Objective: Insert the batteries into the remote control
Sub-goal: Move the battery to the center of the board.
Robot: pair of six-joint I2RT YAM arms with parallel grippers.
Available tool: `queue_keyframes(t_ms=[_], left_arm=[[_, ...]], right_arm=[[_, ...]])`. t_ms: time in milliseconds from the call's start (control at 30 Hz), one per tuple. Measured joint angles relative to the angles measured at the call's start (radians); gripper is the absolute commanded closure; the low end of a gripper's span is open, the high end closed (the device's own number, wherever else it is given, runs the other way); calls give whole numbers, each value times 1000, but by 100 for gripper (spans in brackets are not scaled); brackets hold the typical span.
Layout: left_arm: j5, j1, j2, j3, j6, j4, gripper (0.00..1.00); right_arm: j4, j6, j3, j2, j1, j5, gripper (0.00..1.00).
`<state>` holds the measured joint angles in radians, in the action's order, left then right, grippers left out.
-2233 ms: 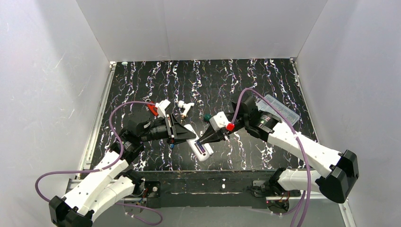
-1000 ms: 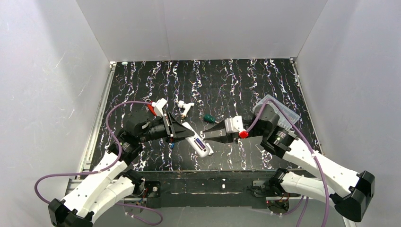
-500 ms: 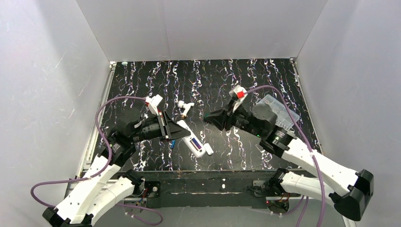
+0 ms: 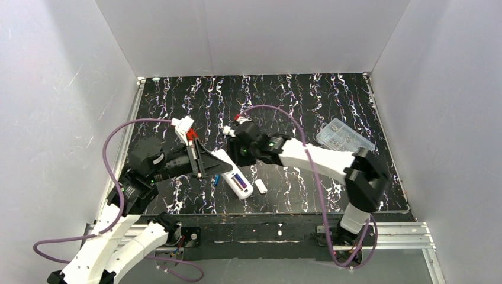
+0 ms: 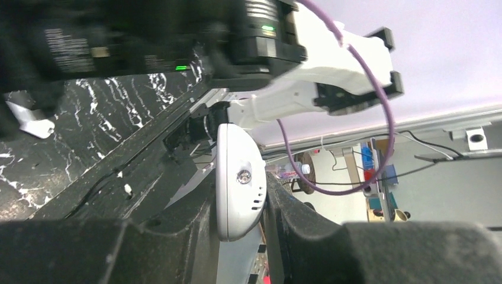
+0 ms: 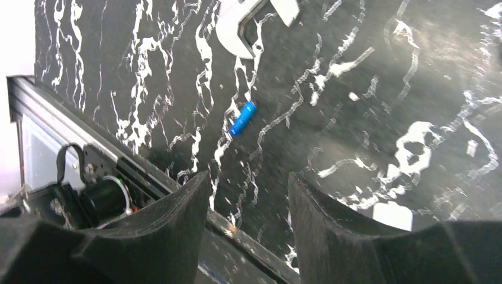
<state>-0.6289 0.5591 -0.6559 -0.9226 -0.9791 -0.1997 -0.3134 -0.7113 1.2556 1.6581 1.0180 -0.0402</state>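
- Clamping one rounded end of the slim white plastic remote control [image 5: 238, 177], my left pincer [image 5: 240, 198] is closed tight on it, black fingers [image 5: 296, 231] pressing on either side.
- Seen from above, the remote control slants away from that pincer toward the near edge of the black, white-veined table [image 4: 308, 100], recess face up. Whether its free end touches the surface I cannot tell.
- One shiny blue-purple cylinder battery [image 4: 239, 180] lies inside the recess.
- The second small blue battery [image 6: 243, 118] lies loose on the table, just beside the remote control on my left side, touching neither pincer.
- My right pincer [image 6: 247, 183] stands apart with nothing between its fingers. Only bare table shows in the gap, and the loose battery lies beyond the tips.
- My right arm [image 4: 314, 157] stretches across the middle of the table, its tip just beside the held end of the remote control.
- A small white plastic piece [image 4: 260, 187] lies on the table just right of the remote control's near end.
- A clear plastic box [image 4: 345, 135] sits well apart at the right.
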Motion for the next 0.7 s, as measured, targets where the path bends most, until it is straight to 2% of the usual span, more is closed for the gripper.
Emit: queue_keyframes(t_ms=[200,367,700], left_arm=[[-17,0,45,-82,27,38,100],[-25,0,61,-105,48,71,100],[-30,0,71,-105,53,87,100]], right_arm=[[-128,-84,295,274,56,-2,41],[-276,-159,472,422,93,-31,50],[-409,-240,518,521,129,-59,51]])
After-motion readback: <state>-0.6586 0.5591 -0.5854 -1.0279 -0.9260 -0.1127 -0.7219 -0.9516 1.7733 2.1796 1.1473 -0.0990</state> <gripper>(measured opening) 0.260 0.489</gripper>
